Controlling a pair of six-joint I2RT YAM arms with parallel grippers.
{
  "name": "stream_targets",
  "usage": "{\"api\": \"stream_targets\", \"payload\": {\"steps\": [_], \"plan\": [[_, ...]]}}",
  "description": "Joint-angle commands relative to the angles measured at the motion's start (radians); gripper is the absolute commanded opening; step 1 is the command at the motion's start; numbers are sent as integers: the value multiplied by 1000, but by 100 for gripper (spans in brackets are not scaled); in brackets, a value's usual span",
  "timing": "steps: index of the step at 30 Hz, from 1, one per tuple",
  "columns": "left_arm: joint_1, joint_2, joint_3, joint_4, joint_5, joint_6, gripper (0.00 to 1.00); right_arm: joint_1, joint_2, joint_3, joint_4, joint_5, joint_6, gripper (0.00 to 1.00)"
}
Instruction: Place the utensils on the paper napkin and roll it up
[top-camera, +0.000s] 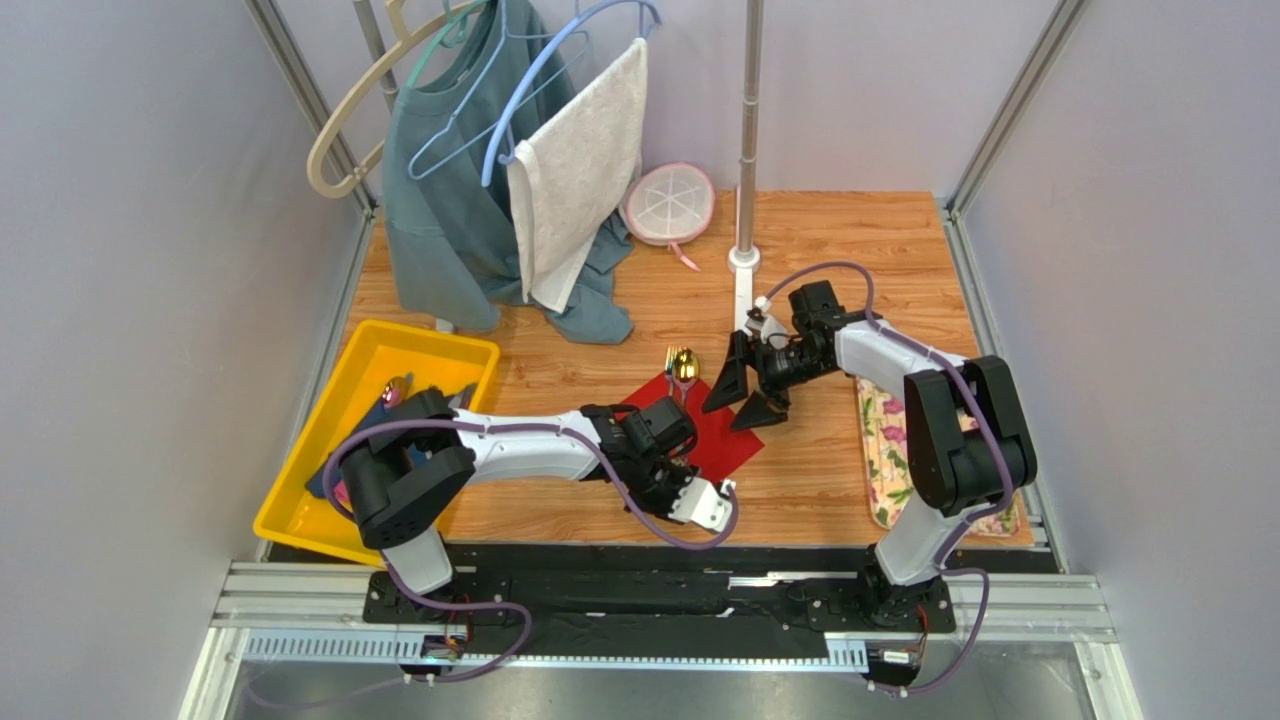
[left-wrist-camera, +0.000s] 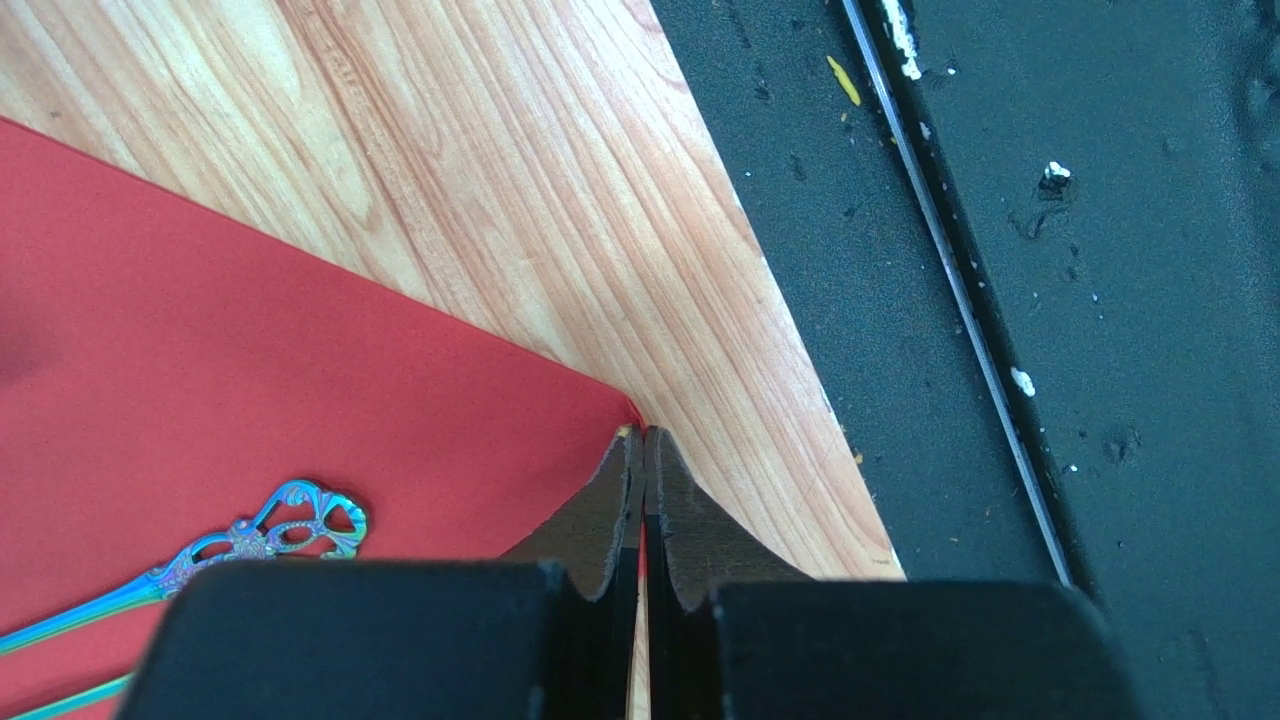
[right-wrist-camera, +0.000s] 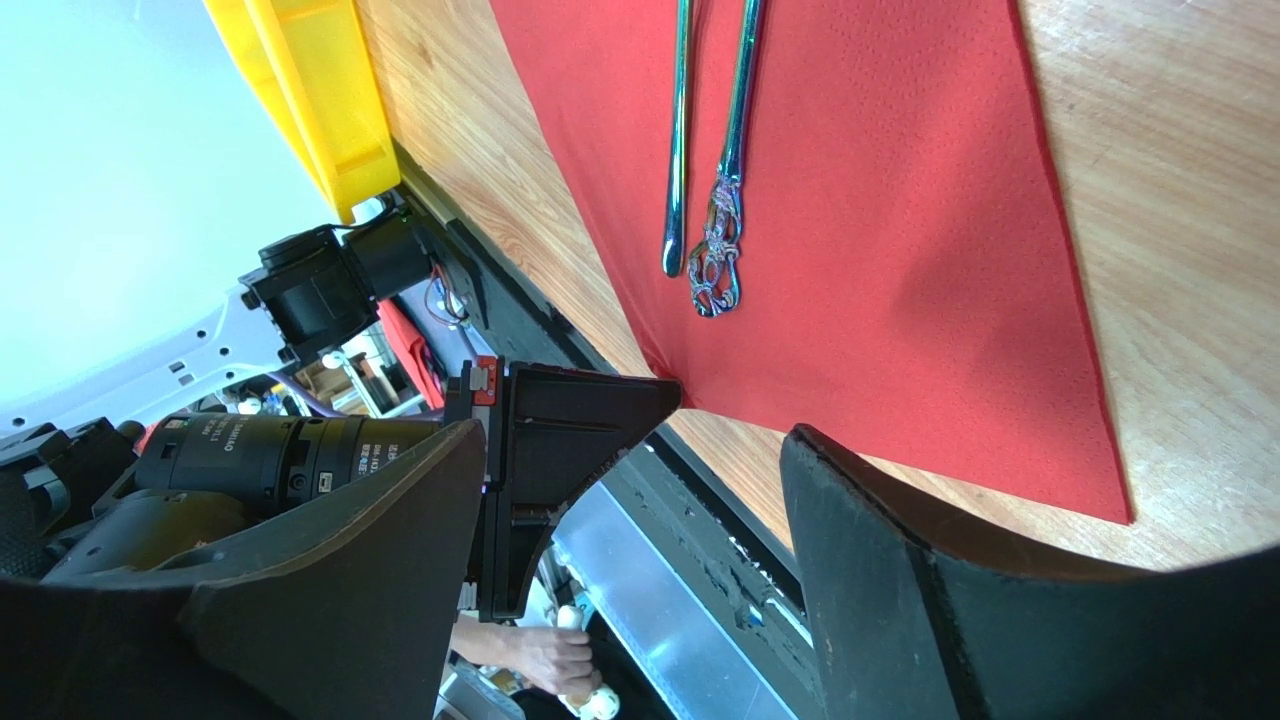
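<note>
Finding: the left claw (left-wrist-camera: 643, 438) is pressed together on the near corner of the paper napkin (right-wrist-camera: 902, 225), at the bench (left-wrist-camera: 496, 180) edge closest to the arm bases. A red sliver shows between its jaws, so it appears to be pinching the paper.

The right claw (top-camera: 745, 402) is spread, holds nothing and hangs over the napkin's far right side.

The utensils (top-camera: 681, 365) lie on the napkin side by side. Their long axis runs corner to corner, with the gold heads past the far corner and the handle ends pointing toward the pinched corner. They lie just beyond the left claw, which is the nearer one.

Judgement: placing looks complete. Any fold from this corner travels along the handles, not across them.

Count: two utensils, one napkin, two claws.
</note>
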Motion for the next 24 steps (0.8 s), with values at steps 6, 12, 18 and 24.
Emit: {"api": "stream_targets", "payload": {"steps": [6,12,18,24], "plan": [[50,-49,96,-115,123,-47,0,-12,-23,15,13,-42,14,72],[119,-64,117,-113,183,-58,0,-12,-20,-2,19,-51,14,57],[174,-49,160,-94,194,-51,0,-12,-20,-46,65,-69,55,29],[216,4,214,-80,191,-63,0,-13,-15,-88,130,-91,115,7]]}}
